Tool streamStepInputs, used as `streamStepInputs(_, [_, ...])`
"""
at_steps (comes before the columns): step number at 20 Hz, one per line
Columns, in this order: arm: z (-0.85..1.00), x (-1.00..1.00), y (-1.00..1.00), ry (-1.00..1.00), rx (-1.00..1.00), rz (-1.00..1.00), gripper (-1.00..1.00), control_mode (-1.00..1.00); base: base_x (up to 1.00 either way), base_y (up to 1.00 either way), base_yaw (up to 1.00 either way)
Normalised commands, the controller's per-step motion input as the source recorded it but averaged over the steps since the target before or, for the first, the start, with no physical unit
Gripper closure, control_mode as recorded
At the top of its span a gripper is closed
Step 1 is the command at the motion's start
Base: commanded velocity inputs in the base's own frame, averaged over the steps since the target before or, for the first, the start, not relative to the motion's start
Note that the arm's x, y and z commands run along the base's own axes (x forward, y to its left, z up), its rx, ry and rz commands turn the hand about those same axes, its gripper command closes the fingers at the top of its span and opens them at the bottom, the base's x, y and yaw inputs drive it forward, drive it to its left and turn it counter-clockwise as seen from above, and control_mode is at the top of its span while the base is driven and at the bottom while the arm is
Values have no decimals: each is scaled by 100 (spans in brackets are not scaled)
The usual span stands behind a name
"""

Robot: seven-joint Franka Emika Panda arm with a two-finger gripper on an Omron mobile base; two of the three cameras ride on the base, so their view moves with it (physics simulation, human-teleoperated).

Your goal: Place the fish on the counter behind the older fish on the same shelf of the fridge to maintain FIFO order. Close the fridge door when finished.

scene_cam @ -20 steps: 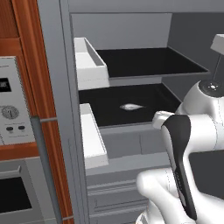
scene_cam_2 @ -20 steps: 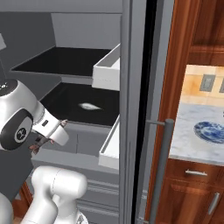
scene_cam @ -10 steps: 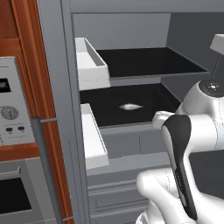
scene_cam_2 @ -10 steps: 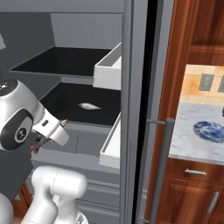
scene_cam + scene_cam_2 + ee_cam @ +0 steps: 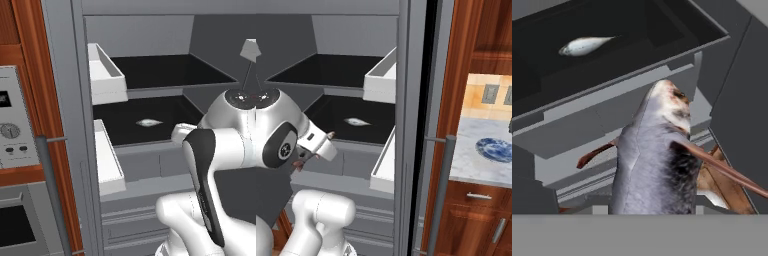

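One fish (image 5: 654, 165) apparently gripped close-up; base views show the older fish (image 5: 148, 122).

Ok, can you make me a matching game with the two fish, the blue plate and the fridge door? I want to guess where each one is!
Things:
1. the fish
2. the older fish
3. blue plate
4. fridge door

Places or states:
A. lying on the black shelf
B. on the marbled counter
C. standing open
D. held in the gripper

Pairs: 1-D, 2-A, 3-B, 4-C
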Motion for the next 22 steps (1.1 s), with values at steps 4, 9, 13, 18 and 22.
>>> streamStepInputs(4, [13,86,77,-33,0,2,100,-100,0,0,0])
streamStepInputs(9, [0,74,30,-17,0,1,100,-100,0,0,0])
streamStepInputs(13, [0,56,3,-8,3,0,100,-100,0,0,0])
streamStepInputs(18, [0,68,1,-8,9,0,100,-100,0,0,0])
streamStepInputs(22, [-2,56,30,-7,12,-12,100,-100,0,0,0])
